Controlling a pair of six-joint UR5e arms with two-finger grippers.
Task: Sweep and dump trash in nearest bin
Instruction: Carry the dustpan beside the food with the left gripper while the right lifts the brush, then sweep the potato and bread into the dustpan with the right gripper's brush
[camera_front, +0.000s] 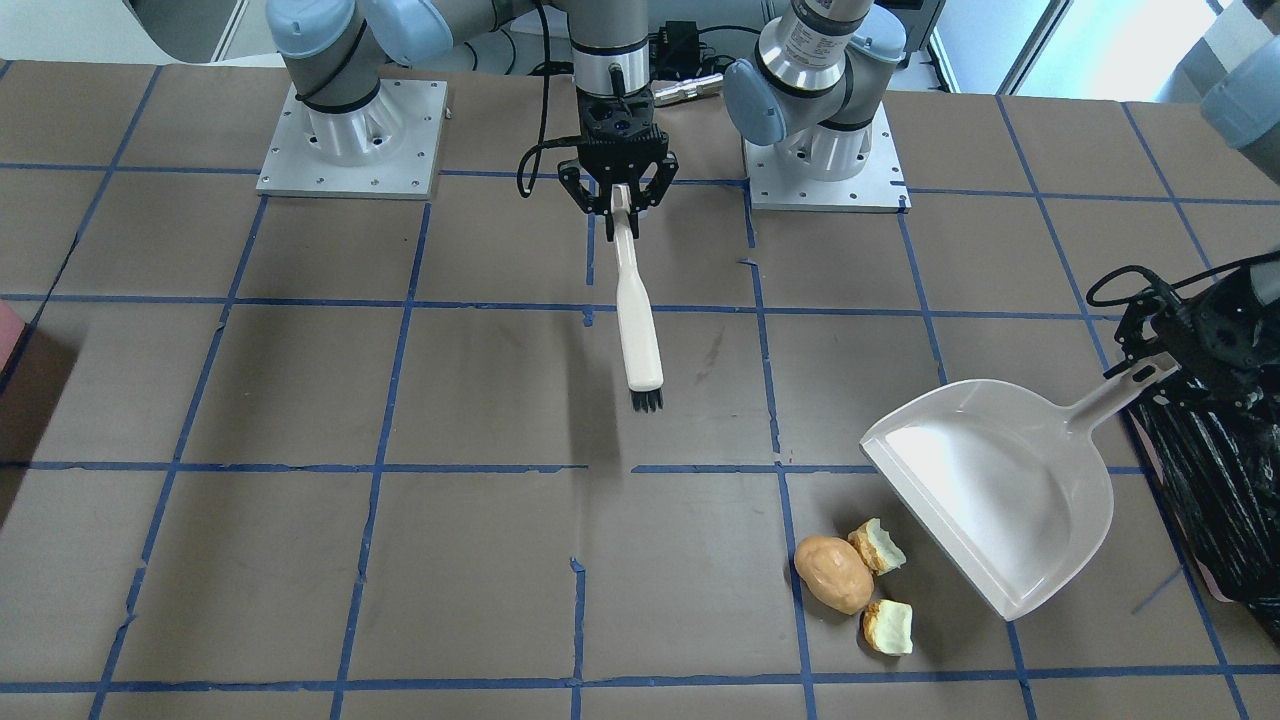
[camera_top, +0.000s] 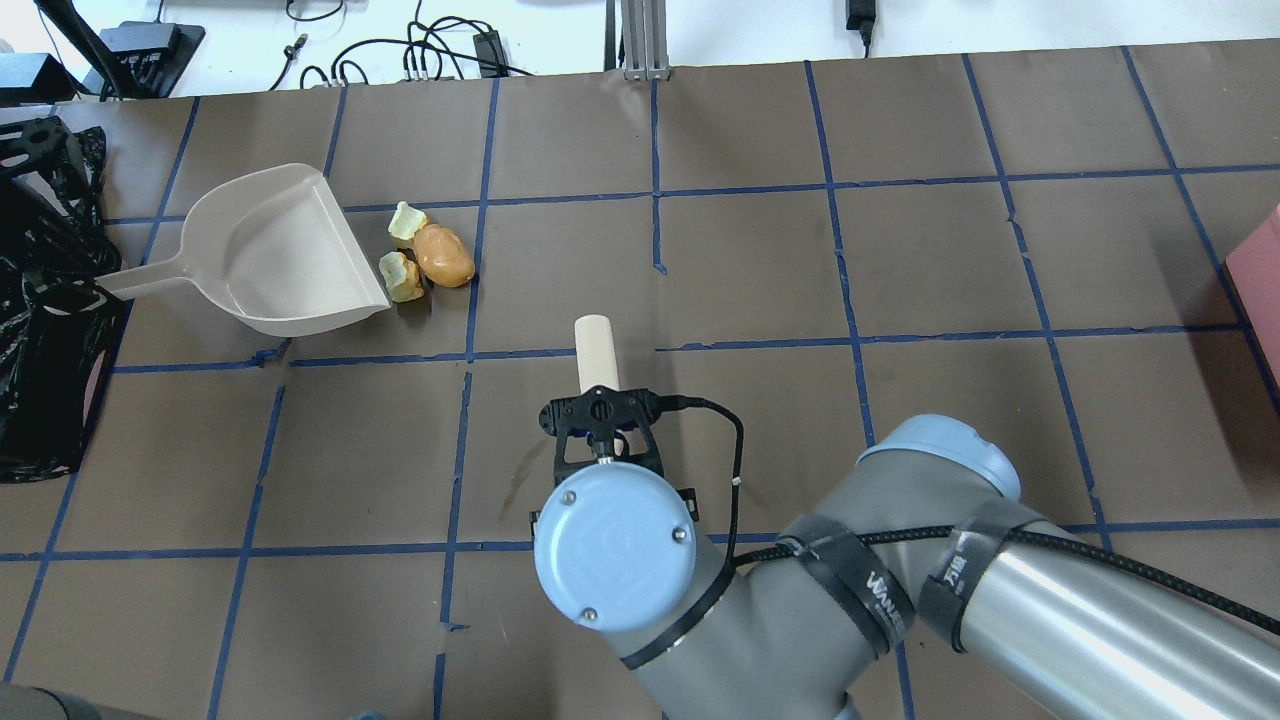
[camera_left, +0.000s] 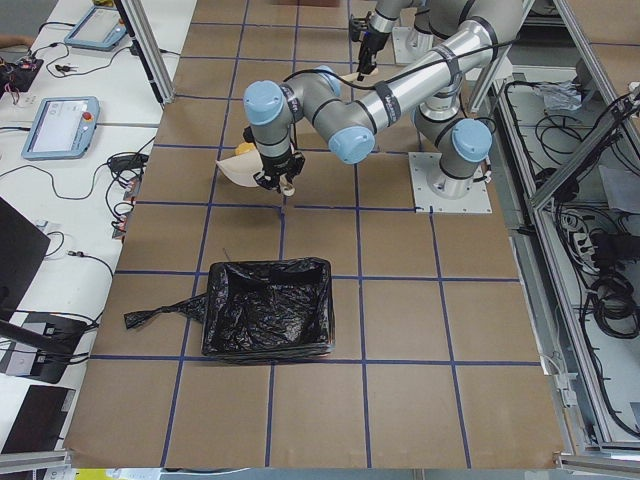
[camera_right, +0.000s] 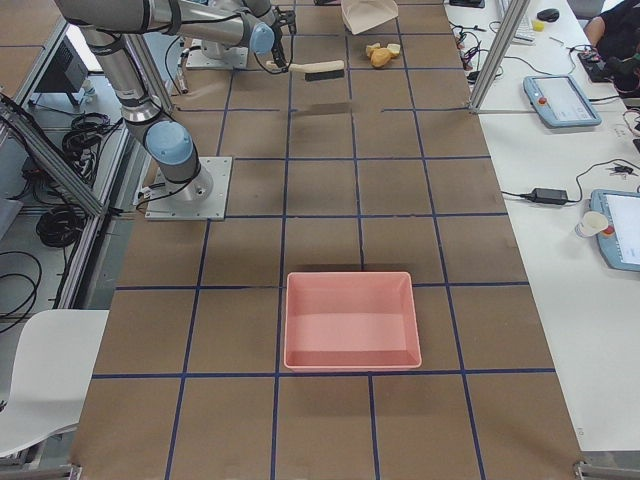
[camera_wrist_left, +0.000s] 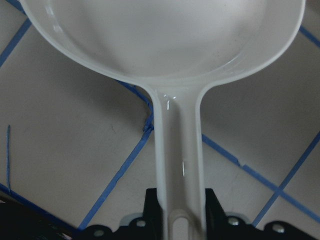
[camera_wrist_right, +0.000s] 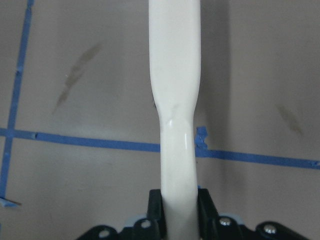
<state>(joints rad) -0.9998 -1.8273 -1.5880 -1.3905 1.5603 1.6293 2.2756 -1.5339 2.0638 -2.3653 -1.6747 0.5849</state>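
Note:
The trash lies together on the table: a tan potato-like lump (camera_front: 833, 587) (camera_top: 443, 254) and two pale chunks with orange crust (camera_front: 877, 545) (camera_front: 889, 627). It sits just off the open lip of a beige dustpan (camera_front: 1000, 490) (camera_top: 270, 250). My left gripper (camera_front: 1150, 345) (camera_wrist_left: 182, 205) is shut on the dustpan's handle, beside the bin (camera_front: 1215, 480) (camera_top: 45, 330) (camera_left: 268, 307), which is lined with a black bag. My right gripper (camera_front: 620, 195) (camera_top: 598, 410) (camera_wrist_right: 177, 200) is shut on a white brush (camera_front: 637, 320) (camera_top: 596, 352). The brush is held above the table near the middle, apart from the trash, with its black bristles (camera_front: 646, 401) pointing down.
A pink tray without a bag (camera_right: 350, 320) (camera_top: 1258, 270) stands at the table end on my right, far from the trash. Both arm bases (camera_front: 350, 140) (camera_front: 825, 150) are bolted at the robot's edge. Blue tape lines grid the brown table.

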